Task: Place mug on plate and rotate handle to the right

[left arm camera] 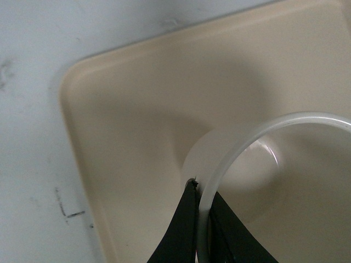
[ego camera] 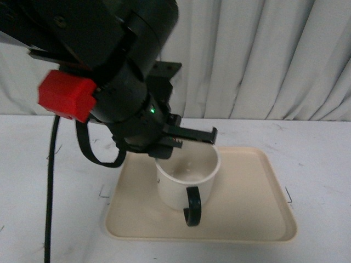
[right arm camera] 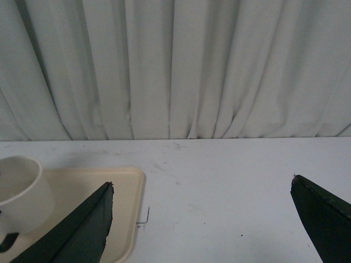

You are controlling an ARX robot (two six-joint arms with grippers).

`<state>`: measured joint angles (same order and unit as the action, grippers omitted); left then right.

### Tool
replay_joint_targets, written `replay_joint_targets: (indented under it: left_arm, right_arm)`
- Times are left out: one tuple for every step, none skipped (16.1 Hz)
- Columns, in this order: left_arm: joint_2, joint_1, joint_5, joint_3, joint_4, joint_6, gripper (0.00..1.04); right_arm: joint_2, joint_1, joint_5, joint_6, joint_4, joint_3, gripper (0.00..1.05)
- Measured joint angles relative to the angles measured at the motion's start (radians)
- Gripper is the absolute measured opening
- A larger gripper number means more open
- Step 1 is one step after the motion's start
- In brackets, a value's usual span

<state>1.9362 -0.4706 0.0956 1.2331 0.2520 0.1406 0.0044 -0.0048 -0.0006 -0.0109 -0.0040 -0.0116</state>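
The cream-white mug (ego camera: 184, 181) stands on the beige plate (ego camera: 252, 208), left of its middle. Its black handle (ego camera: 193, 206) faces the camera, toward the plate's front edge. The smiley face is hidden. My left gripper (ego camera: 184, 143) is shut on the mug's far rim, one finger inside and one outside. In the left wrist view the black fingers (left arm camera: 184, 230) pinch the mug's thin rim (left arm camera: 241, 148) over the plate (left arm camera: 126, 109). My right gripper (right arm camera: 200, 189) is open and empty over the bare table, right of the plate (right arm camera: 118, 181) and the mug (right arm camera: 22, 192).
The white table (ego camera: 318, 148) surrounds the plate, with a white curtain (ego camera: 263, 55) behind it. A black cable (ego camera: 51, 181) hangs down at the left from the left arm. Small pen marks dot the table near the plate's corners.
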Motion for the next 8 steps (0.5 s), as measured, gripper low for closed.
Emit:
replay_joint_targets:
  left_arm:
    - [0.029, -0.016, 0.006, 0.014, 0.012, -0.013, 0.03]
    - [0.056, -0.027, 0.010, 0.030, 0.027, -0.015, 0.03]
    - [0.071, -0.031, 0.014, 0.038, 0.023, -0.017, 0.03]
    - [0.084, -0.033, 0.015, 0.053, 0.031, -0.017, 0.03]
    - [0.092, -0.037, 0.021, 0.066, 0.032, -0.017, 0.03]
    - [0.095, -0.037, 0.021, 0.074, 0.033, -0.017, 0.03]
    - [0.099, -0.037, 0.026, 0.084, 0.039, -0.016, 0.03]
    - [0.102, -0.037, 0.028, 0.089, 0.041, -0.014, 0.07]
  right_arm:
    - [0.000, 0.000, 0.000, 0.000, 0.000, 0.000, 0.98]
    - [0.000, 0.000, 0.000, 0.000, 0.000, 0.000, 0.98]
    - [0.000, 0.000, 0.000, 0.000, 0.000, 0.000, 0.98]
    - [0.000, 0.000, 0.000, 0.000, 0.000, 0.000, 0.98]
    - [0.000, 0.000, 0.000, 0.000, 0.000, 0.000, 0.98]
    - [0.000, 0.000, 0.000, 0.000, 0.000, 0.000, 0.98]
    - [0.000, 0.000, 0.000, 0.000, 0.000, 0.000, 0.98]
    - [0.000, 0.000, 0.000, 0.000, 0.000, 0.000, 0.98]
